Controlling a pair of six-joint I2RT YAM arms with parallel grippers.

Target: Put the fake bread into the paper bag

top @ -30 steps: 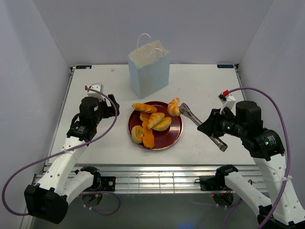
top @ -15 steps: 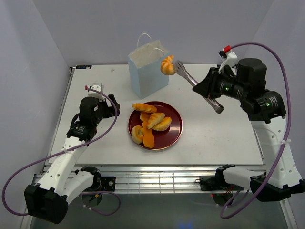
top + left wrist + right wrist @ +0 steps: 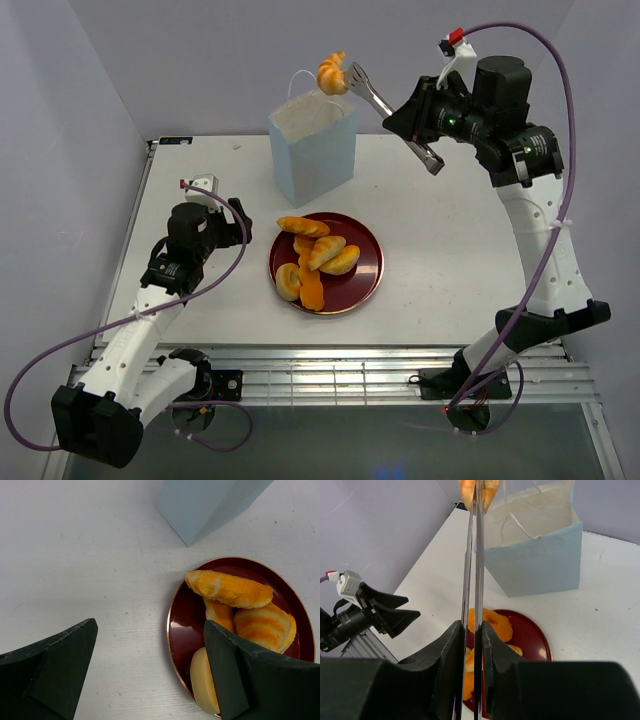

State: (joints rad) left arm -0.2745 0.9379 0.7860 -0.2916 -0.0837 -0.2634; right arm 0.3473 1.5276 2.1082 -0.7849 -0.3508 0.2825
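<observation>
A lab test cell: white table boxed by plain walls.

1. A round dark red plate lies near the middle of the white table, slightly toward its near edge.
2. Metal tongs are up in the air over the table's far side, tilted, their two arms pressed almost together.
3. Pale grey walls enclose the table on three sides.
4. Aluminium rails run along the near edge.
</observation>
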